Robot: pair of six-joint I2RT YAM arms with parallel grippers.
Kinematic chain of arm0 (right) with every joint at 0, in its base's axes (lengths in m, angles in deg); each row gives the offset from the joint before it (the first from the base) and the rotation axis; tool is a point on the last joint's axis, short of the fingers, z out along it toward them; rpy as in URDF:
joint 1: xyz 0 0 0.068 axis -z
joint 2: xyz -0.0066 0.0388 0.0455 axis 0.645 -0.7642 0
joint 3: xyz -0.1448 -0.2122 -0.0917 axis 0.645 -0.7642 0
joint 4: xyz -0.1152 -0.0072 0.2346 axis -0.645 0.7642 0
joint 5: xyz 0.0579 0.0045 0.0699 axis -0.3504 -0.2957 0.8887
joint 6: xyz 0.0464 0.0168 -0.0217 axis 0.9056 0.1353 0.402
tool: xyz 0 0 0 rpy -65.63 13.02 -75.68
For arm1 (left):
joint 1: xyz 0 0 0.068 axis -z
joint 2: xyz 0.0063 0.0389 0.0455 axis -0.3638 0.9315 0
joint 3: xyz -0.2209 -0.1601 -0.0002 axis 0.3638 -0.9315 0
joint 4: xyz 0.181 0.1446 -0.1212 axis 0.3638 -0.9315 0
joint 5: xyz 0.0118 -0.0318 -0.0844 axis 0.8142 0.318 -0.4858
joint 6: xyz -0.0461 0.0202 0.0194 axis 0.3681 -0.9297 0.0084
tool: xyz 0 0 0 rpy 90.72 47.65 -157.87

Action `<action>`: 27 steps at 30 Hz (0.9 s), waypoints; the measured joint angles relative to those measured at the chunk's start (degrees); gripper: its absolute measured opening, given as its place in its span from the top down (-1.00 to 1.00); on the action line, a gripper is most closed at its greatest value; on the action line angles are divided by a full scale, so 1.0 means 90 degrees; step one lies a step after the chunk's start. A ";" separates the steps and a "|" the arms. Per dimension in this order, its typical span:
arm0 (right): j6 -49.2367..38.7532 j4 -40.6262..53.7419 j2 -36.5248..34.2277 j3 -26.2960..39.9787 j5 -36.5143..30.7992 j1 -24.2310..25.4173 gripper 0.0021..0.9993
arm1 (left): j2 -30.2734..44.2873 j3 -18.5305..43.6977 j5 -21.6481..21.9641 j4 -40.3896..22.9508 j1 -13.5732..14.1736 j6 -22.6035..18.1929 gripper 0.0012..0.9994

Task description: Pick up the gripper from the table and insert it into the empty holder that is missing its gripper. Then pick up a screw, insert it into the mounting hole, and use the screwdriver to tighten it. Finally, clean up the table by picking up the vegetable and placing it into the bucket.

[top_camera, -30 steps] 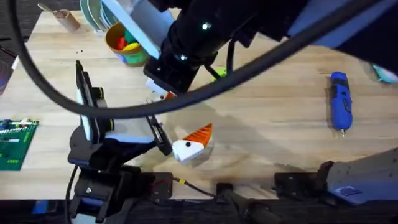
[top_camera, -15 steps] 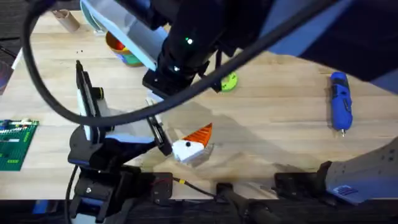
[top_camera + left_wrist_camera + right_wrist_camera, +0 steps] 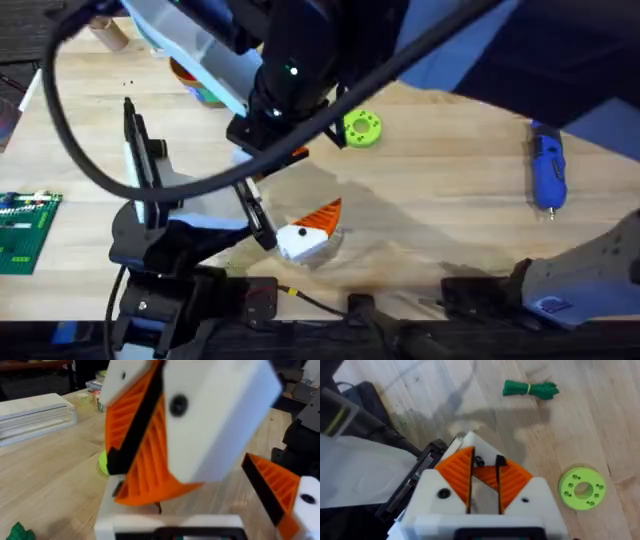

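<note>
Across the overhead view, the right arm reaches over the middle, and its right hand (image 3: 275, 150) hangs above the wooden desk (image 3: 440, 210), upper left of centre. Below it, the left hand (image 3: 308, 232) shows white blocks with orange tips. The bright blue cylindrical screwdriver (image 3: 547, 170) lies far right. The small round yellow-rimmed bucket (image 3: 195, 85) sits at the upper left, half hidden by the arm. A lime-green round disc with holes (image 3: 362, 128) lies right of the right hand.

From the left wrist, the left hand's fingers stand wide apart with nothing between them. The nearer white block (image 3: 215, 415) carries an orange ribbed wedge (image 3: 140, 450) and a dark round hole (image 3: 178, 405). The tiny dark green leafy vegetable (image 3: 20, 532) lies at the lower left.

From the right wrist, the right hand's orange pads are drawn narrow, leaving a thin slot. I cannot tell whether a screw is pinched there.

The wedge looks seated, so I judge that the screw step is in hand. It needs a slow, square approach to the hole, with the left hand kept steady.
</note>
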 joint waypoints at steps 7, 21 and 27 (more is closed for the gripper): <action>0.0085 0.0026 -0.0053 0.0027 -0.0244 0.0166 -0.98 | 0.0001 0.0000 0.0010 -0.0002 -0.0002 0.0012 -0.99; 0.0556 0.0079 0.0529 0.0032 -0.1061 0.2199 -0.98 | 0.0001 0.0000 0.0002 0.0000 -0.0001 0.0002 -0.99; 0.0745 0.0650 0.1299 0.0090 -0.1296 0.3426 -0.98 | -0.0001 0.0000 0.0002 0.0000 -0.0002 0.0002 -0.99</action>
